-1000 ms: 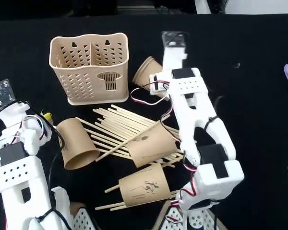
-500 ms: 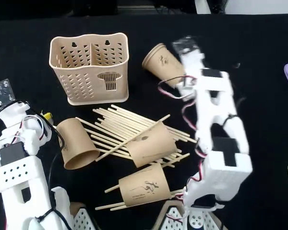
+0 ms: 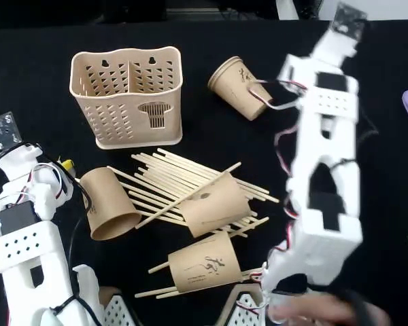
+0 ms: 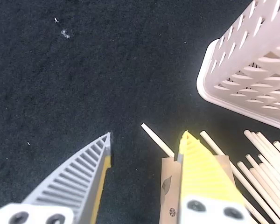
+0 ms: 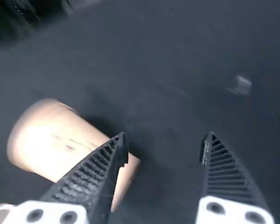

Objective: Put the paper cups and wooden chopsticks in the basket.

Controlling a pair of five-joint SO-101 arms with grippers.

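We stand open-jawed on both sides near the basket [image 3: 127, 95].
Our right gripper [image 5: 165, 135] gapes beside the cup [image 3: 239, 87] lying right of it; our left gripper [image 4: 147, 134] gapes in front of it, by the chopsticks [image 3: 183, 182].

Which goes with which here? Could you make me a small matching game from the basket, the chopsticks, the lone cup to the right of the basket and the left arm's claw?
Things:
1. basket
2. wooden chopsticks
3. lone paper cup
4. left claw

States:
A. open, holding nothing
B. tipped on its side
C. standing upright
D. lying flat in a loose pile

Pairs: 1-C, 2-D, 3-B, 4-A.
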